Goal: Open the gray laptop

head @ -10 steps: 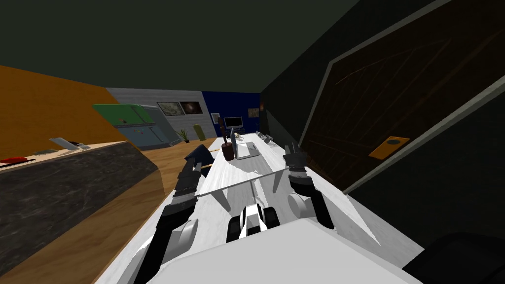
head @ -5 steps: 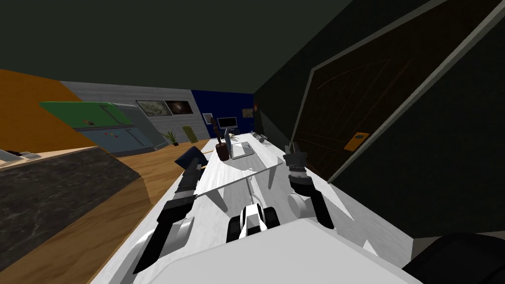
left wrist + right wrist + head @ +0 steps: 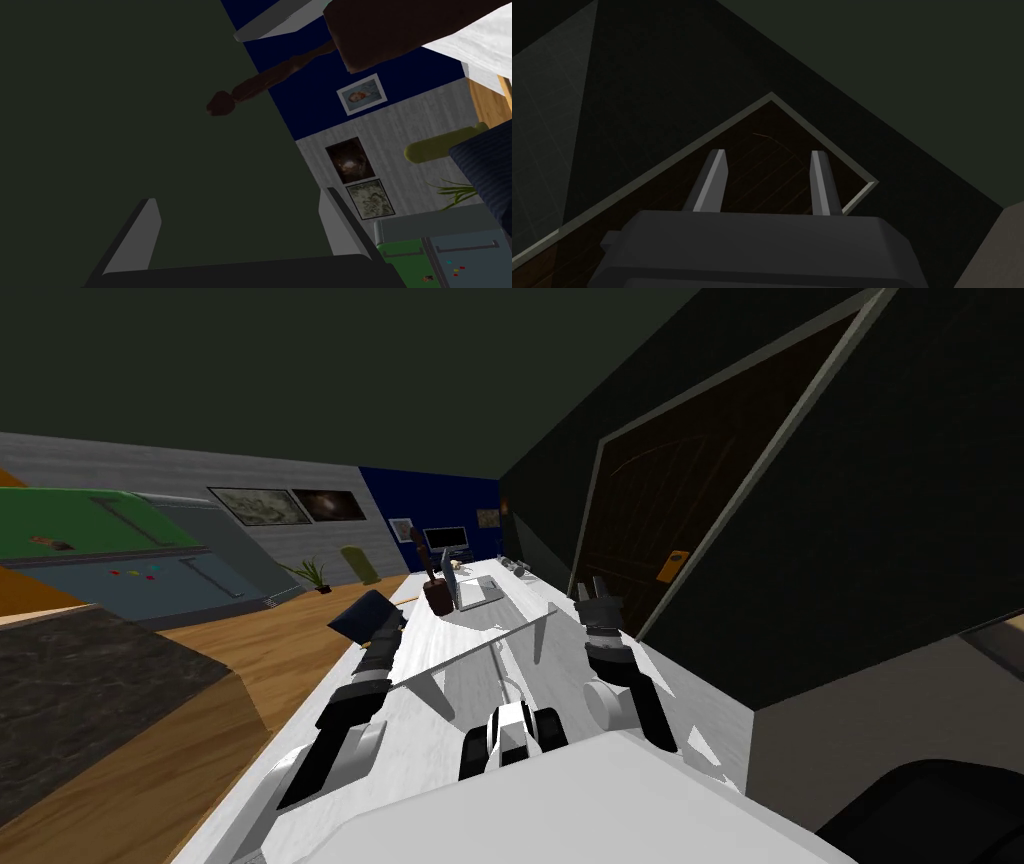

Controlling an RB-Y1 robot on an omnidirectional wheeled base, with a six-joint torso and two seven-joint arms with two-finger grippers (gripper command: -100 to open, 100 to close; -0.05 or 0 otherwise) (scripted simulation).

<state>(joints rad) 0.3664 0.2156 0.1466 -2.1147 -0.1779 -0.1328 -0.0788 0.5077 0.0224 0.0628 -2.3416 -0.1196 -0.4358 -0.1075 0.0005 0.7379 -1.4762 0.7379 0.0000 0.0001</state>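
Now, gray laptop [image 3: 480, 591] sits far along the white table [image 3: 445, 638], just beside a brown statue [image 3: 437, 599], well beyond my left gripper [image 3: 237, 197] and right gripper [image 3: 768, 152], both parted, empty.

Bare white tabletop [image 3: 525, 640] runs ahead to the grey laptop [image 3: 480, 592]; a dark brown statue stands just beside its left side.

No legible text, number or brand in any view. The orange plate [image 3: 674, 565] on the dark door [image 3: 640, 503] and the framed pictures [image 3: 258, 505] are too small to read.
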